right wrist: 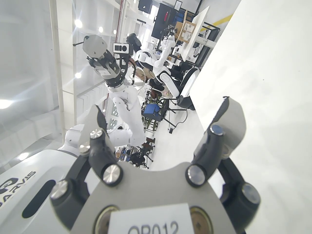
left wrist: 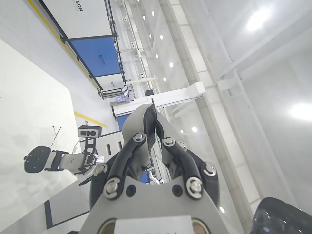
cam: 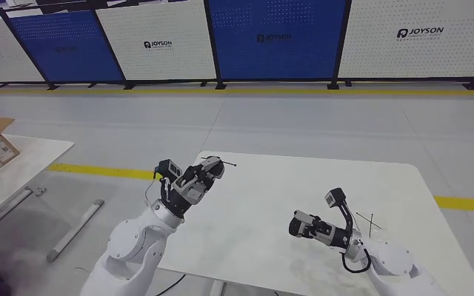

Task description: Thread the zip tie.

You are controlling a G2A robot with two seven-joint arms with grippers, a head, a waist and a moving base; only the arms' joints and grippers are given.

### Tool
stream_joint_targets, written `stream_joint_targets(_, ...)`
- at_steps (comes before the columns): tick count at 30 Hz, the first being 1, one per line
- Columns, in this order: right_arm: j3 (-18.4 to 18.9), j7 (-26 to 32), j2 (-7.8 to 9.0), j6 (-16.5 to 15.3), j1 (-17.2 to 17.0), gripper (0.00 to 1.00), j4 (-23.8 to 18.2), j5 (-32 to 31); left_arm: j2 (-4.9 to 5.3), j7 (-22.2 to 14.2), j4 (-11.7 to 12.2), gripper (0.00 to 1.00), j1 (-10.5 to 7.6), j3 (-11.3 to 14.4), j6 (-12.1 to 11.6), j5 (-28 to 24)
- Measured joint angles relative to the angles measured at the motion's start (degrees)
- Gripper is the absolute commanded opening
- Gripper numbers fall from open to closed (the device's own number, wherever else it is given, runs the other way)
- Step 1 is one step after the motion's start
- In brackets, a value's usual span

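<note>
My left gripper (cam: pixel 209 172) is held up above the white table's (cam: pixel 296 185) far left corner, shut on a thin black zip tie (cam: pixel 222 160) that sticks out sideways past its fingers. In the left wrist view the black pads (left wrist: pixel 148 127) are pressed together and the tie's edge (left wrist: pixel 153 102) pokes out at the tips. The right wrist view has that gripper (right wrist: pixel 95 46) farther off, the tie's end (right wrist: pixel 78 43) jutting from it. My right gripper (cam: pixel 295 226) hovers low over the table's near right part, open and holding nothing, its fingers (right wrist: pixel 226 113) wide apart.
Two or three loose black zip ties (cam: pixel 369 220) lie crossed on the table behind the right wrist, also visible as zip ties (left wrist: pixel 57 130) from the left wrist. A second white table (cam: pixel 29 159) stands at the left. Blue and white panels (cam: pixel 274 37) line the back.
</note>
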Motion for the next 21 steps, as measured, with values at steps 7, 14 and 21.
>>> stream_joint_targets(7, 0.0, 0.0, 0.00, 0.0, 0.0, 1.00, 0.0, 0.0, 0.21, -2.0, 2.6, 0.00, 0.56, 2.4, -0.4, 8.6)
stream_joint_targets(14, 0.0, 0.0, 0.00, 0.0, 0.0, 1.00, 0.0, 0.0, 0.27, -4.0, 9.0, 0.00, 0.35, 5.8, -1.3, 16.0)
stream_joint_targets(21, 0.0, 0.0, 0.00, 0.0, 0.0, 1.00, 0.0, 0.0, -0.13, 0.2, 13.1, 0.00, -1.19, 10.9, -2.2, 23.9)
